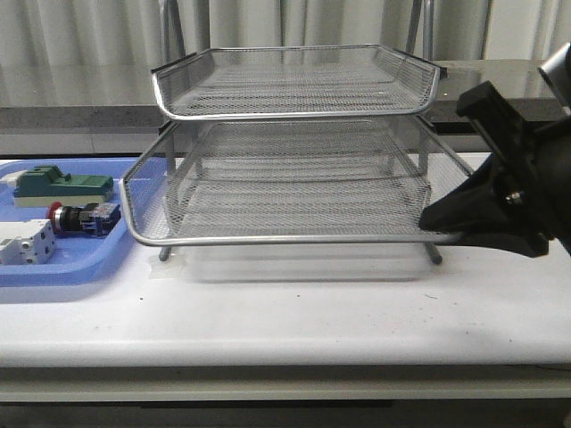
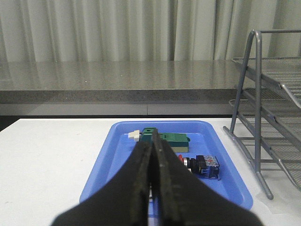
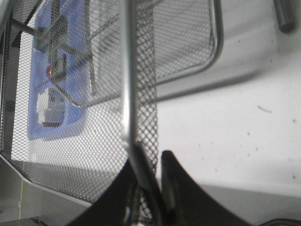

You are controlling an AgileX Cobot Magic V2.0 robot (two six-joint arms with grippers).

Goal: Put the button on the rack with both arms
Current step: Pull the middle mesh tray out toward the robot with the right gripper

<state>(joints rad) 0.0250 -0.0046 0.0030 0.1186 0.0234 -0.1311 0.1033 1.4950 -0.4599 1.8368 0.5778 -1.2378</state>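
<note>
Black right claw (image 1: 426, 218) sits nearest the front camera, at the right front corner of the large silver wire-mesh 2-tier rack (image 1: 294, 116). Right wrist view shows its fingers (image 3: 141, 188) pinched on the mesh side wall and rim of the lower tray, probably to pull that tray out or steady it so a part can be dropped in.

Left claw (image 2: 151, 188) is not in the front view; left wrist view shows its 2 black fingers pressed together, holding nothing, aimed over the flat blue plastic tray (image 2: 103, 162) on the white bench (image 1: 294, 312). Likely lined up for a pick, not yet opened.

Small push-button switch (image 1: 82, 218) lies on its side in the blue tray, left of the rack, untouched, so the task looks barely begun. Red mushroom cap points left, then silver collar, black body, blue rear block. Short, round and multi-part, it may roll when nudged.

Green block (image 1: 62, 185) lies behind it, white-grey terminal block (image 1: 25, 242) in front, both close, so the approach is tight.
</note>
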